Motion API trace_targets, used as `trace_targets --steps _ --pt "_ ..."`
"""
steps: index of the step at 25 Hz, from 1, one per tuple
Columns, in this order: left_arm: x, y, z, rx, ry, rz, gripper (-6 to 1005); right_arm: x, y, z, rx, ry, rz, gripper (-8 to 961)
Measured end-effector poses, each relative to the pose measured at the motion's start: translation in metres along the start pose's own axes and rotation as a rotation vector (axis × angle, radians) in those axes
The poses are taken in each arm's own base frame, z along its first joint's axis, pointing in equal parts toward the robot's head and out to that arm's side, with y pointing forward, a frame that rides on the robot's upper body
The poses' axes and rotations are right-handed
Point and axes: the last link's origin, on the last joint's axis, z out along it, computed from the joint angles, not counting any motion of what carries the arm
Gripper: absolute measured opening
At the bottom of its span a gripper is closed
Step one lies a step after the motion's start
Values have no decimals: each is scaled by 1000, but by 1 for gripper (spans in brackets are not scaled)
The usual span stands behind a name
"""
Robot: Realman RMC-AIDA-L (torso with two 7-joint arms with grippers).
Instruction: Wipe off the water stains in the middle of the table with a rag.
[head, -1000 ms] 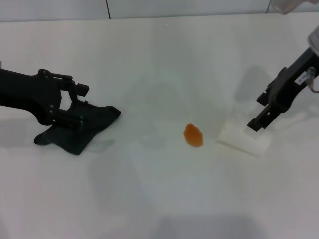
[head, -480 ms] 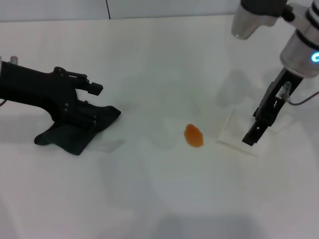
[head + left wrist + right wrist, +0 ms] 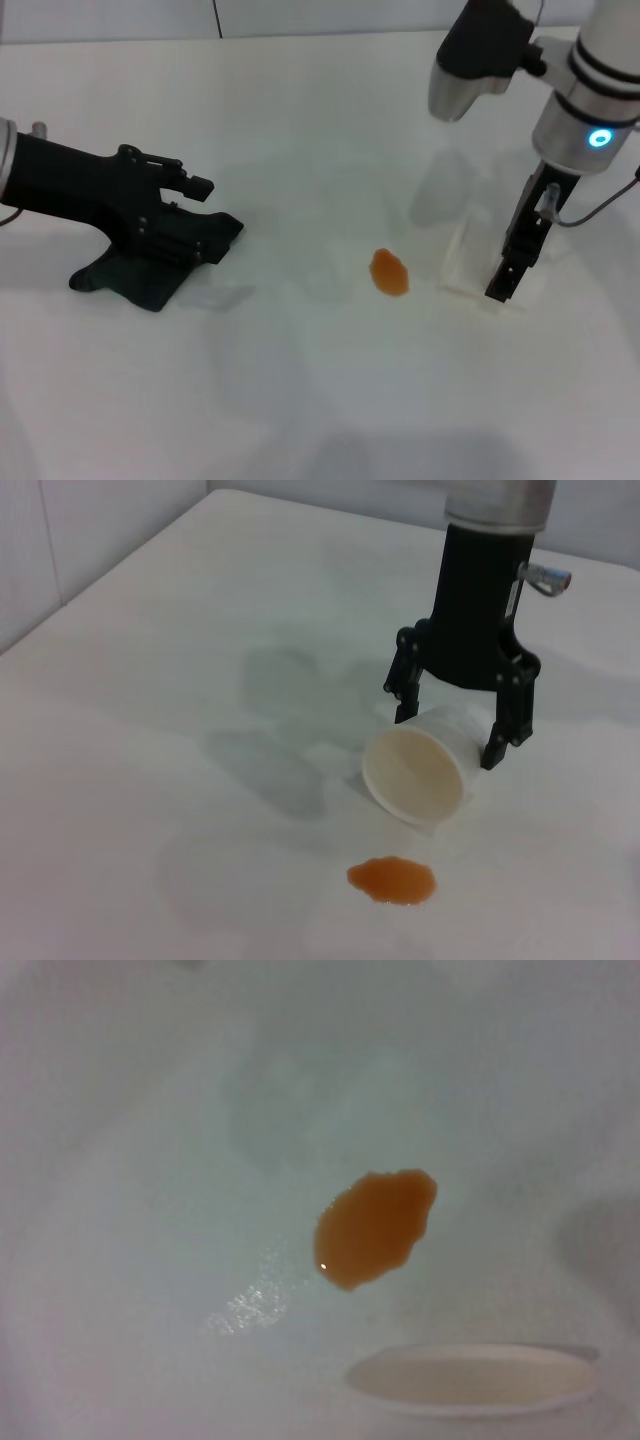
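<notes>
Both arms repositioned, wiping not yet begun.

On the table point(image 3: 320, 400): right gripper point(image 3: 462, 730) swung upright, spread around the tipped cup point(image 3: 418, 775) toward the right edge; left gripper point(image 3: 178, 222) shifted along the rag point(image 3: 150, 268) near the left edge, grip unclear; water stains point(image 3: 389, 272) mid-table, untouched.

A test or lab setting is suggested by the broad plain white smooth tabletop point(image 3: 300, 400), backed by pale panelled walls.
</notes>
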Motion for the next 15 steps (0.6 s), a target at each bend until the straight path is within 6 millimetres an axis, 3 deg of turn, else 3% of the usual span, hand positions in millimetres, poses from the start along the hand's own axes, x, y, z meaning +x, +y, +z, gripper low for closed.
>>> trace_targets --steps 7,15 --pt "-1 1 5 -1 -2 -6 830 -1 1 19 38 38 -33 847" --pt "-3 1 6 -2 -3 -18 828 0 -2 23 50 26 -42 846"
